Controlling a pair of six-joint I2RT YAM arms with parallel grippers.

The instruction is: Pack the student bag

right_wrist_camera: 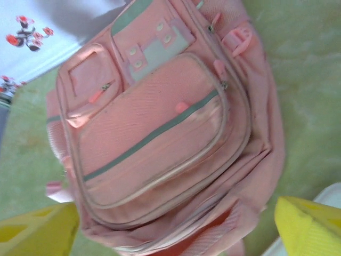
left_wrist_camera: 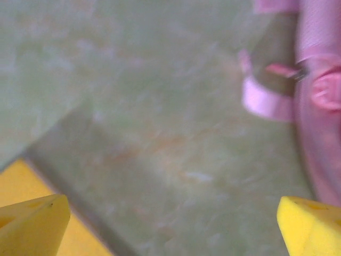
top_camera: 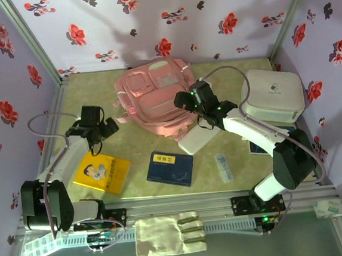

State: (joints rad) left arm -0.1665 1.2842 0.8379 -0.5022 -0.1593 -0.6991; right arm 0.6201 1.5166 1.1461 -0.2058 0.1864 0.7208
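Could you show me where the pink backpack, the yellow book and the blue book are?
pink backpack (top_camera: 153,98): overhead view, on its front pocket.
yellow book (top_camera: 101,173): overhead view, middle of its cover.
blue book (top_camera: 170,169): overhead view, middle of its cover.

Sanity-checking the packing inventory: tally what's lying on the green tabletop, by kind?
Bags: 1, student bag
Books: 2, yellow book, blue book
Boxes: 2, white rounded box, white flat box
Small pale strip: 1
Half-hidden blue flat item: 1
Total: 7
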